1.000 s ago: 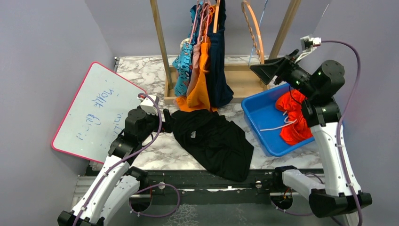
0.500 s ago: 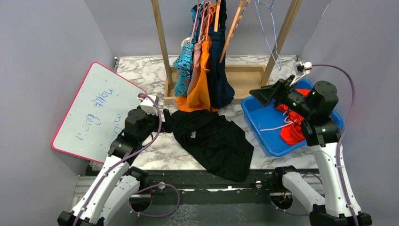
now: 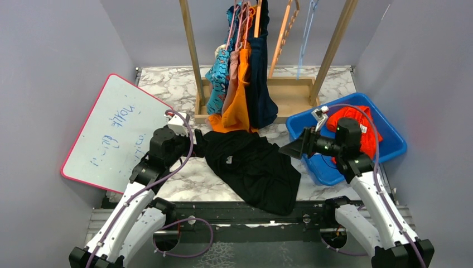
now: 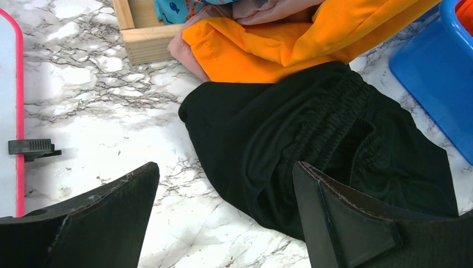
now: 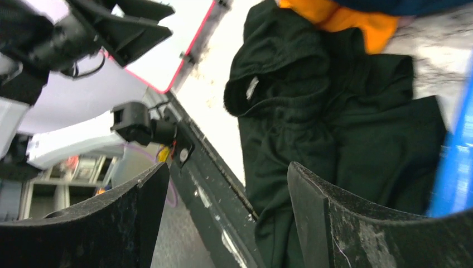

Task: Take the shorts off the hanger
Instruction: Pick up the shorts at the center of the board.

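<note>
Blue cartoon shorts, orange shorts and navy shorts hang on hangers from the wooden rack. An orange hanger and a thin blue hanger hang bare beside them. Black shorts lie crumpled on the marble table. Red-orange shorts rest in the blue bin. My left gripper is open and held well above the table at the black shorts' left edge. My right gripper is open, pointing left over their right side, holding nothing.
A pink-edged whiteboard lies at the left. The rack's wooden base and posts stand at the back. The orange shorts' hem spills over the base. The bin's corner sits just right of the black shorts.
My right arm has dropped from up by the rack, past the bin, to above the black shorts' right edge. The bare hangers have swung on the rail. The left arm has stayed still.
</note>
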